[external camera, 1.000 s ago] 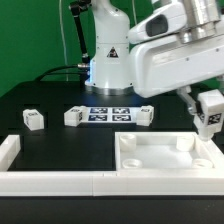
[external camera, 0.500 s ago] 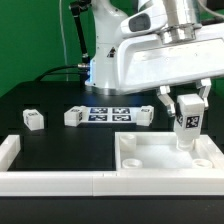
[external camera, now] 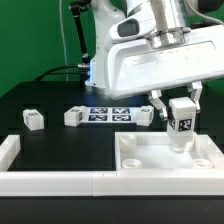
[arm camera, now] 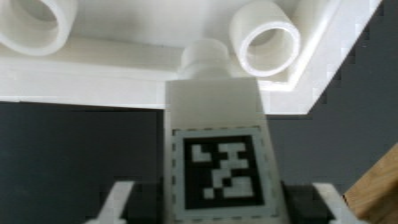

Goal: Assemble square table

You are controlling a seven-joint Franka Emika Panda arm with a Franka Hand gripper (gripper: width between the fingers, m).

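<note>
HAND: the hand [external camera: 180, 112] has its jaws clamped on a small white tagged block leg [external camera: 181, 128], held upright | TABLE: large flat white plastic square slab [external camera: 150, 168] at five o'clock in the exterior view, with the leg over its far edge by the round corner sockets [arm camera: 270, 42] | SURFACE: black surface [external camera: 60, 140], a second white block leg [external camera: 34, 119] loose at nine o'clock

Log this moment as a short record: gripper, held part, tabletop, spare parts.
gripper: shut on the leg
leg: upright, tag toward the camera, lower end at the tabletop's far side, toward the exterior view's right; seated or not, cannot tell
tabletop: lying flat, sockets up
loose legs: three, behind the tabletop in the exterior view
</note>
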